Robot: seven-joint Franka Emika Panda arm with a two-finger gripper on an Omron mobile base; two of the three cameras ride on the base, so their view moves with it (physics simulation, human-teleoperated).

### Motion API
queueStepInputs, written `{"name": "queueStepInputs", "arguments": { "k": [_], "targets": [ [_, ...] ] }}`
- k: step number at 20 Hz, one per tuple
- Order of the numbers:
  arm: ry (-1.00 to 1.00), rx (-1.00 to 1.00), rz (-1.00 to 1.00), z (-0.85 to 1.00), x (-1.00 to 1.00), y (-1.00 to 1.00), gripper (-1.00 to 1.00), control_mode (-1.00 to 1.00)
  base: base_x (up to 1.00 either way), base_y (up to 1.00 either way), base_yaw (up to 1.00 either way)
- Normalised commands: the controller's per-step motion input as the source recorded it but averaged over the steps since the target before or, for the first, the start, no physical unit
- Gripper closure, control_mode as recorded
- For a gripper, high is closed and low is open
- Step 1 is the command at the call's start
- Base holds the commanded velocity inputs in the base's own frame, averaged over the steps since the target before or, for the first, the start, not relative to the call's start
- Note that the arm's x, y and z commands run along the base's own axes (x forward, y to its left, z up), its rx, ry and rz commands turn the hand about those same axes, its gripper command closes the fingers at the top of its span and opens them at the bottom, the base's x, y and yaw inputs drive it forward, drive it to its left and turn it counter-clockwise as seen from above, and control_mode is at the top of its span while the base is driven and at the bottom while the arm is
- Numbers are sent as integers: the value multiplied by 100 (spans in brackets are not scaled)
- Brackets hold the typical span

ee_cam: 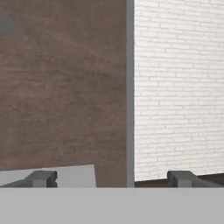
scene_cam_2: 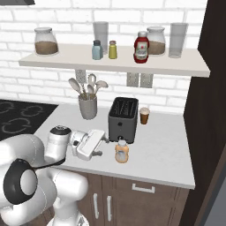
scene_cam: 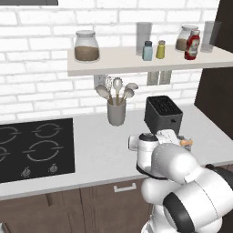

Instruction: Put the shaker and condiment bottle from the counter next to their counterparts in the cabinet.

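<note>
I read the first half as done: the shaker (scene_cam_2: pixel 96 50) stands on the cabinet (scene_cam_2: pixel 185 66) just beside the yellow-green shaker (scene_cam_2: pixel 113 50), the two close but apart, with the red bottle (scene_cam_2: pixel 141 47) further along the same slab. What I have in hand now is the pickup of the condiment bottle (scene_cam_2: pixel 122 152), which stands upright on the counter (scene_cam_2: pixel 163 154) just in front of the black toaster (scene_cam_2: pixel 123 118), near its front corner. My gripper (scene_cam_2: pixel 105 140) hangs low over the counter, pointing sideways at the bottle and just short of it, not touching; in the hand view its fingertips (ee_cam: pixel 42 178) sit far out at either side with bare wall and dark panel between them, so the jaws stand wide apart and hold nothing. I judge the next move wants a short reach toward the bottle so its pinched waist falls between the fingers, keeping clear of the toaster face, then a close and a lift up to the shelf beside the red bottle. The paper cup (scene_cam_2: pixel 144 115) behind the toaster is well out of my way
</note>
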Motion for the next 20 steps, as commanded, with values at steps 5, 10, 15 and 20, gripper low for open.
{"name": "queueStepInputs", "arguments": {
  "k": [5,10,15,20],
  "targets": [
    [0,10,8,-20,0,-3,-100,-100,0,0,0],
    [0,9,13,-10,0,-1,-100,-100,0,0,0],
    [-7,6,1,-7,0,-3,-100,-100,0,0,0],
    [-7,8,0,-17,0,-17,-100,-100,0,0,0]
  ]
}}
